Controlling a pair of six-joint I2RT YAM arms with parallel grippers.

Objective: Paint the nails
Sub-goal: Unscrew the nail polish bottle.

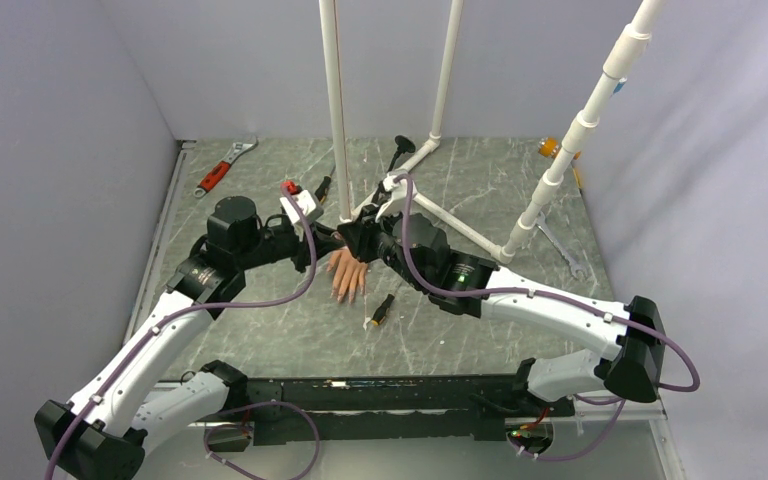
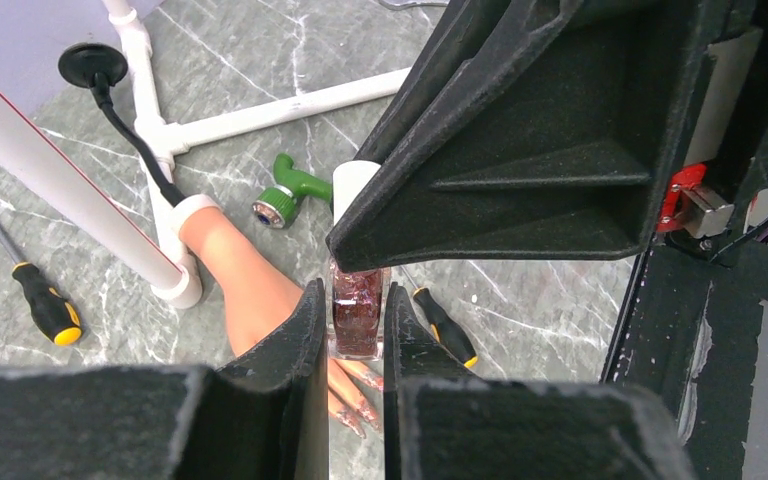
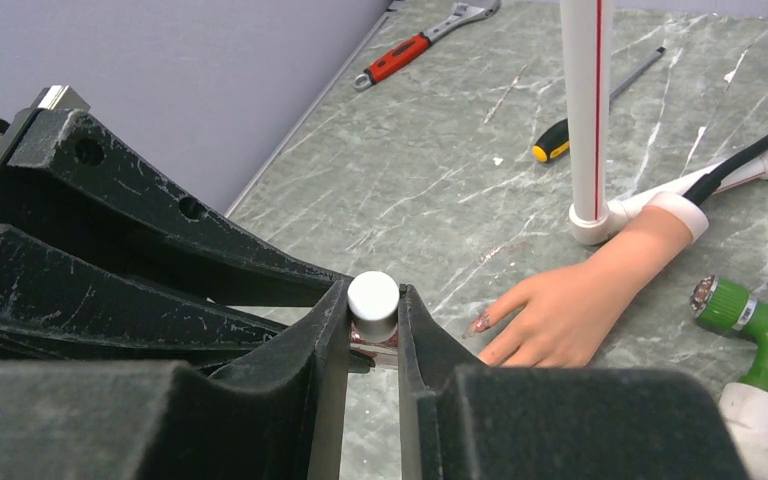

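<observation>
Left gripper point(image 2: 357, 300) pinches the polish bottle point(image 2: 357, 318); right gripper point(image 3: 373, 325) clamps its white cap point(image 3: 373, 292); some nails point(image 3: 482, 323) already look glittery.

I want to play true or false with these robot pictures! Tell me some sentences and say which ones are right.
1. The left gripper holds the polish bottle. True.
2. The right gripper is empty. False: it pinches the bottle's white cap.
3. The rubber hand lies flat on the table. True.
4. The wrench has a blue handle. False: the handle is red.
</observation>
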